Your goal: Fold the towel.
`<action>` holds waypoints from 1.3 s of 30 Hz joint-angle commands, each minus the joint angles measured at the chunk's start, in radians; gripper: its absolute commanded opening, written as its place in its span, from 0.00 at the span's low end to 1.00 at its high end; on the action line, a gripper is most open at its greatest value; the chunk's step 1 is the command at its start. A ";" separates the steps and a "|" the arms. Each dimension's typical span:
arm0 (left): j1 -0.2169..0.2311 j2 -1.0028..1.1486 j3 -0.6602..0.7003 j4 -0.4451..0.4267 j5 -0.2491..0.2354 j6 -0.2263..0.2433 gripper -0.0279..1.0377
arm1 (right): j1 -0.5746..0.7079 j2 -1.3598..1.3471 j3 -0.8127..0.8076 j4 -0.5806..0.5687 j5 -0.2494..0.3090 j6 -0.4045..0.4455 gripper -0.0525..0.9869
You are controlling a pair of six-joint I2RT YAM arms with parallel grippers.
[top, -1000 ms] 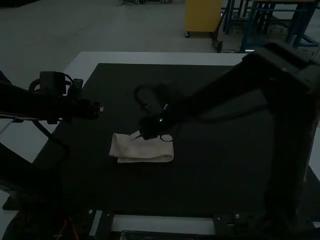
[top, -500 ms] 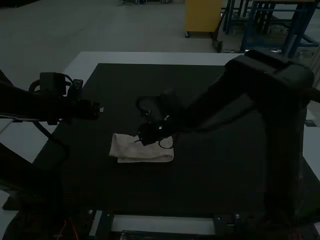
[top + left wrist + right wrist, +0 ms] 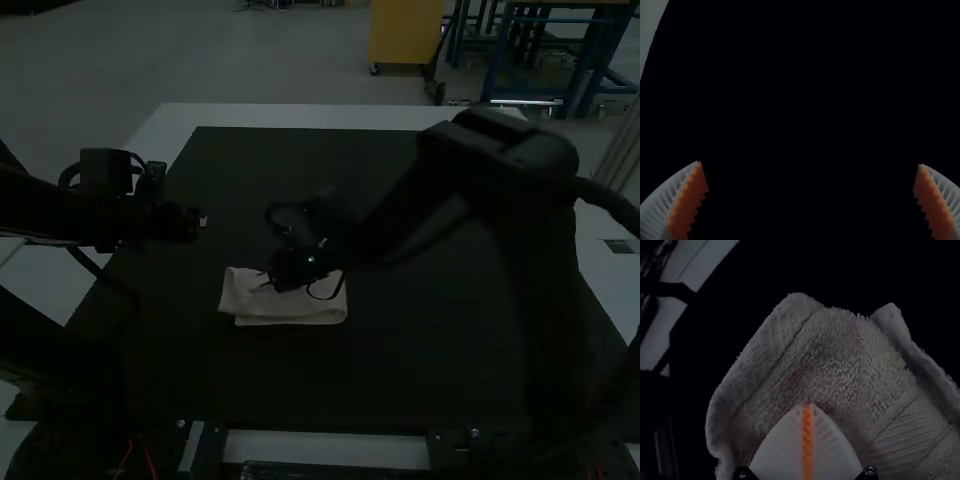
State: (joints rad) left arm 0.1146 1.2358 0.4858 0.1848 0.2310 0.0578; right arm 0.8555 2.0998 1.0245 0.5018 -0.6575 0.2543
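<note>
Nearest, in the high view, a pale strip of table (image 3: 325, 446) showed along the near edge of the black mat (image 3: 430, 360), with thin red wires (image 3: 150, 456) by the foot of the left arm (image 3: 60, 215). The right arm (image 3: 540, 300) rose at the right and bent across toward the middle.

A little farther in, the light towel (image 3: 290, 308) lay on the near half of the mat, left of the middle, folded into a low, roughly rectangular bundle with its layers showing along the near edge. In the right wrist view its pile was shaggy, a ribbed band crossed it, and 2 corners stood out along its edge.

The right gripper (image 3: 268, 281) was over the towel's far part, a thin dark cable loop (image 3: 326, 290) just beside it. In the right wrist view, the 2 white ribbed fingers met with their orange pads (image 3: 807, 440) together; whether any cloth was caught at the tips, I could not tell.

Farther off, the left gripper (image 3: 203, 220) hung near the mat's left side, well apart from the towel. Its 2 fingers were spread wide in the left wrist view, with bare mat between the orange pads (image 3: 687, 210).

Farthest, the table's white border ran beyond the mat.
</note>
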 commanded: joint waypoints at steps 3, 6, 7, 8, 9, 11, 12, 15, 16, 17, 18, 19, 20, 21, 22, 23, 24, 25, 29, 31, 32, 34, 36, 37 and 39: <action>-0.004 -0.029 0.000 0.007 -0.007 -0.012 0.94 | 0.002 0.062 0.017 0.049 -0.034 0.026 0.03; -0.006 -0.029 0.002 0.010 -0.007 -0.012 0.94 | 0.007 0.092 0.016 0.076 -0.036 0.030 0.03; -0.006 -0.029 0.000 0.010 -0.007 -0.012 0.94 | 0.007 0.101 0.016 0.087 -0.036 0.033 0.03; -0.006 -0.029 0.000 0.010 -0.007 -0.012 0.94 | 0.008 0.111 0.013 0.101 -0.034 0.034 0.03; -0.006 -0.029 0.000 0.010 -0.005 -0.013 0.94 | 0.010 0.120 0.013 0.109 -0.034 0.034 0.03; -0.007 -0.029 0.000 0.012 -0.005 -0.015 0.94 | 0.011 0.144 0.013 0.132 -0.034 0.037 0.03; -0.007 -0.029 0.000 0.012 -0.005 -0.016 0.94 | 0.014 0.152 0.013 0.139 -0.034 0.042 0.03; -0.007 -0.029 0.005 0.012 -0.004 -0.019 0.94 | 0.011 0.152 0.006 0.150 -0.034 0.069 0.03; -0.007 -0.030 0.007 0.012 -0.004 -0.019 0.94 | 0.010 0.137 0.000 0.161 -0.034 0.082 0.03; -0.007 -0.033 0.010 0.010 -0.004 -0.019 0.94 | 0.005 0.114 -0.006 0.162 -0.034 0.094 0.03; -0.007 -0.036 0.017 0.010 -0.004 -0.021 0.94 | -0.001 0.081 -0.014 0.162 -0.034 0.103 0.03; -0.007 -0.038 0.025 0.010 -0.004 -0.023 0.94 | -0.012 0.049 -0.023 0.162 -0.034 0.114 0.03; -0.007 -0.039 0.034 0.008 -0.004 -0.024 0.94 | -0.026 0.014 -0.030 0.161 -0.034 0.122 0.03; -0.007 -0.039 0.045 0.005 -0.002 -0.026 0.94 | -0.041 -0.024 -0.034 0.155 -0.034 0.132 0.03; -0.007 -0.039 0.060 0.004 -0.002 -0.030 0.94 | -0.059 -0.064 -0.035 0.147 -0.034 0.135 0.03; -0.009 -0.039 0.073 0.002 -0.002 -0.039 0.94 | -0.081 -0.106 -0.035 0.124 -0.034 0.138 0.03; -0.013 -0.039 0.088 -0.001 -0.002 -0.049 0.94 | -0.104 -0.149 -0.034 0.098 -0.034 0.138 0.03; -0.021 -0.039 0.105 -0.007 -0.002 -0.053 0.94 | -0.127 -0.193 -0.030 0.070 -0.034 0.142 0.03; -0.069 -0.039 0.188 -0.033 -0.004 -0.082 0.94 | -0.228 -0.389 -0.004 -0.043 -0.033 0.161 0.03; -0.081 -0.039 0.238 -0.053 -0.004 -0.098 0.94 | -0.282 -0.501 0.017 -0.100 -0.024 0.161 0.03; -0.081 -0.038 0.264 -0.062 -0.004 -0.101 0.94 | -0.309 -0.561 0.026 -0.120 -0.013 0.161 0.04; -0.081 -0.039 0.315 -0.093 -0.002 -0.110 0.94 | -0.374 -0.682 0.046 -0.161 0.018 0.163 0.17; -0.079 -0.044 0.366 -0.142 -0.002 -0.116 0.94 | -0.449 -0.799 0.063 -0.180 0.042 0.165 0.31; -0.081 -0.053 0.382 -0.160 -0.001 -0.118 0.94 | -0.484 -0.853 0.069 -0.184 0.053 0.165 0.38; -0.085 -0.096 0.404 -0.151 -0.001 -0.119 0.94 | -0.558 -0.952 0.074 -0.200 0.065 0.165 0.48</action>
State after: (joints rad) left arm 0.0341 1.2205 0.8356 0.0257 0.2314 -0.0418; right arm 0.3710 1.2667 1.0691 0.3088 -0.6304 0.4122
